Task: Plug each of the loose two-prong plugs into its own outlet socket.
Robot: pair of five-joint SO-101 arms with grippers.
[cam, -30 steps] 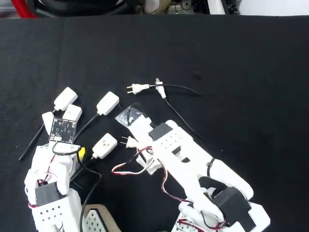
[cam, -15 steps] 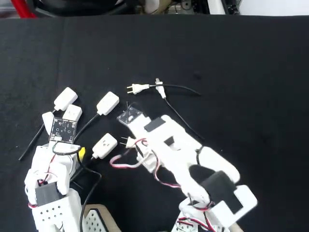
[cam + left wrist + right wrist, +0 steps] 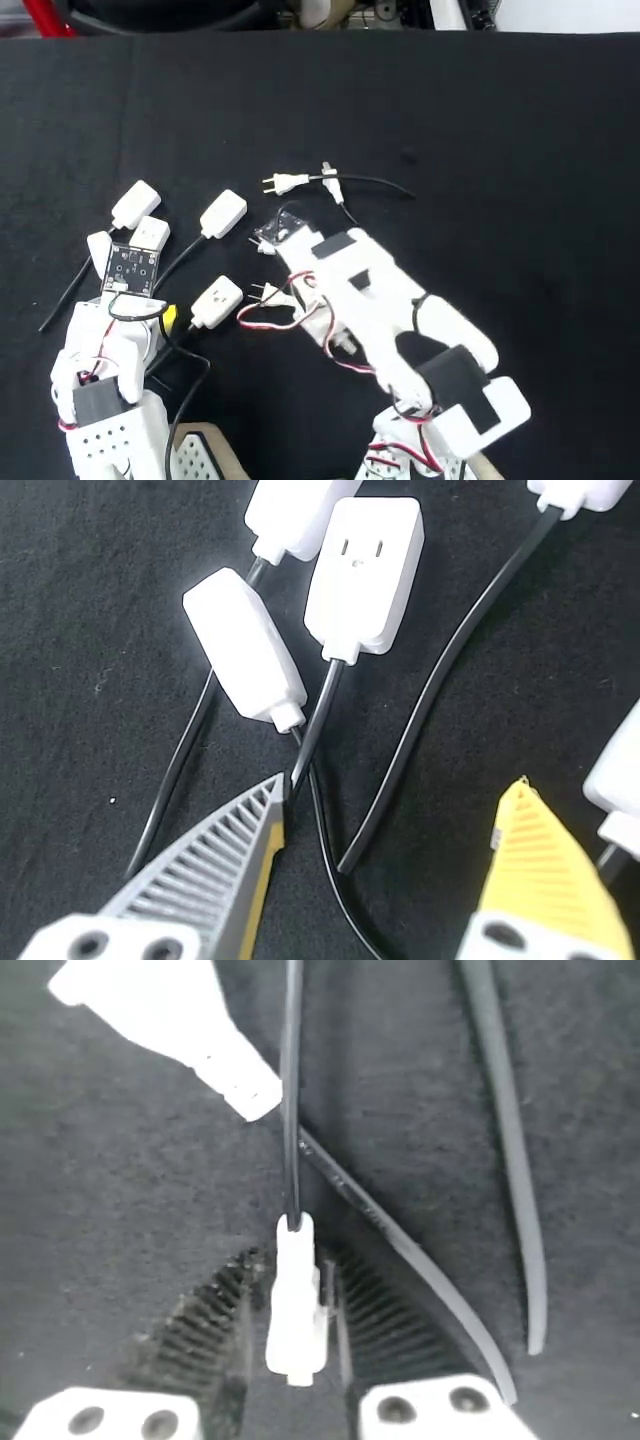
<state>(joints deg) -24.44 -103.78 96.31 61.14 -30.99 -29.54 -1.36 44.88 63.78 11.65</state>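
Black table (image 3: 500, 150), R gripper (image 3: 292, 1272) pinching plug (image 3: 296, 1325); L gripper (image 3: 398, 790) agape

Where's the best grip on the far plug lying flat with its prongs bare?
Take the plug by its white body, just behind the prongs, coming straight down from above. It lies flat on the table, prongs at one end and cable leaving the other, so a pinch across its two long sides should clear both.

No legible text, number, brand or sign anywhere on the worktop; tiny pale specks on the dark circuit board (image 3: 132, 267), too small to read; plain white face with two slots on the outlet socket (image 3: 362, 575).
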